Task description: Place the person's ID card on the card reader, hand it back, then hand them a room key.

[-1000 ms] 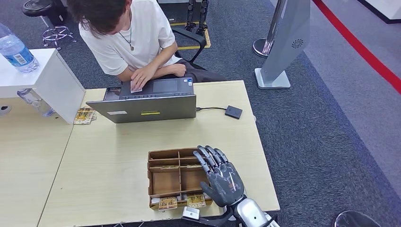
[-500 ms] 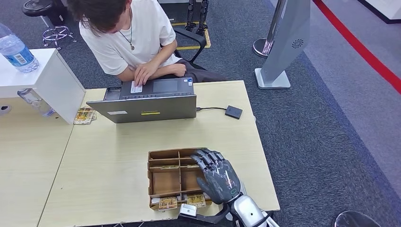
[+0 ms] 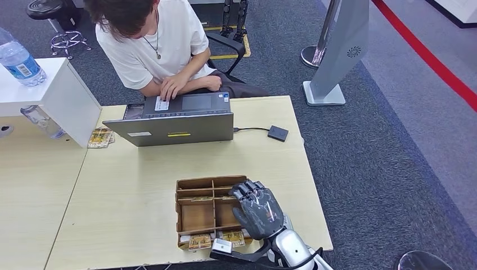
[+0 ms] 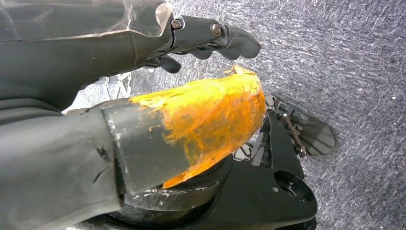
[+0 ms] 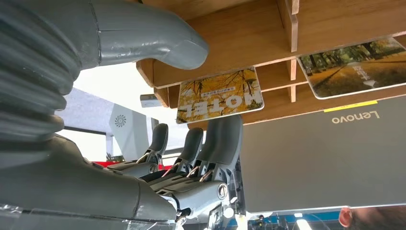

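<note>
Right hand (image 3: 257,209) over the compartmented wooden card tray (image 3: 195,216), fingers apart, gripping nothing. Yellow hotel key card (image 5: 219,95) just beyond the fingertips. White ID card (image 3: 162,104) far ahead on the grey laptop (image 3: 174,119). Left hand (image 4: 143,91): open, empty.

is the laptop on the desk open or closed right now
Open. The laptop has its lid raised with the back facing the robot, and a person's hand rests on its keyboard deck.

Brown wooden organizer box (image 3: 194,216), glossy key cards (image 5: 219,99), matt grey laptop (image 3: 169,129), pale wood-look table (image 3: 129,174)
</note>
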